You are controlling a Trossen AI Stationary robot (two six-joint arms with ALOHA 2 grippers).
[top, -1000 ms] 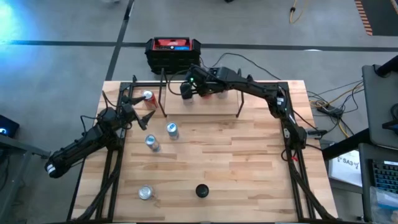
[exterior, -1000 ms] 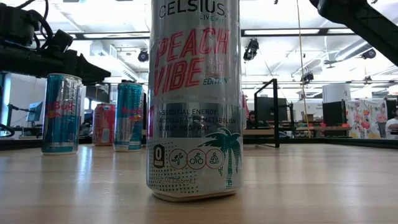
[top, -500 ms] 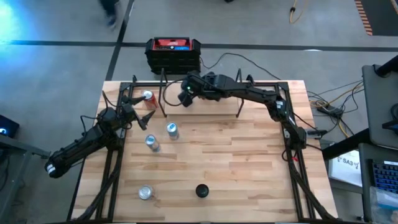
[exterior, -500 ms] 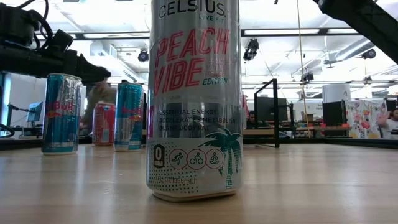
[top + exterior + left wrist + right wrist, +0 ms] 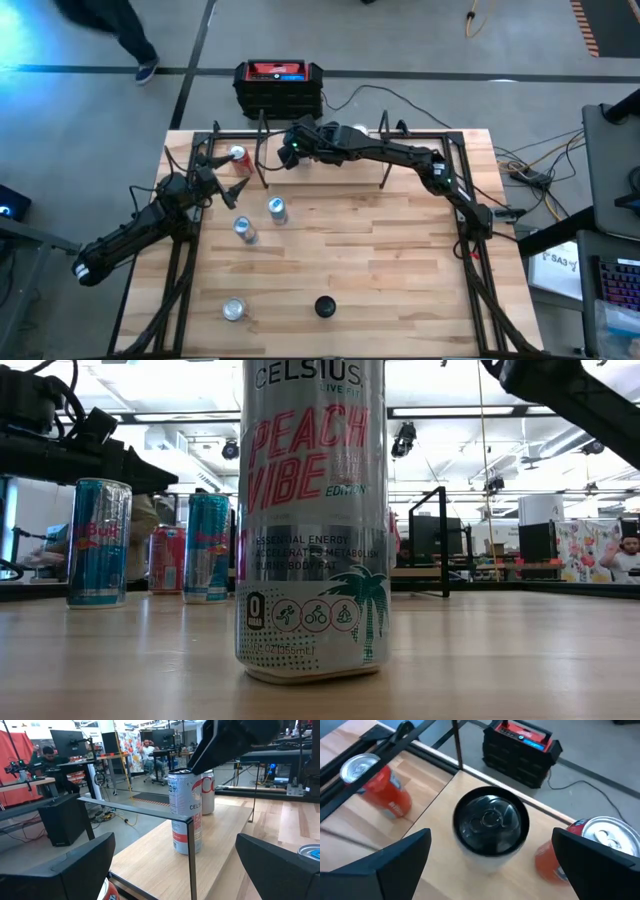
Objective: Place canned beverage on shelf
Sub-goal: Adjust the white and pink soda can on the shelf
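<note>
While cans stand on slatted tabletop | person walks behind

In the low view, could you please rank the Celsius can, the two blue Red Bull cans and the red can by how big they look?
1. Celsius can, largest by far, though nearest the camera.
2. The two blue Red Bull cans, too alike to separate.
3. Red can, smallest, apparently farthest away.

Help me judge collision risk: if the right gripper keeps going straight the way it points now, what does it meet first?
Probably the black-topped can standing on the shelf, centred between the right gripper's open fingers. How far off it is cannot be told.
</note>
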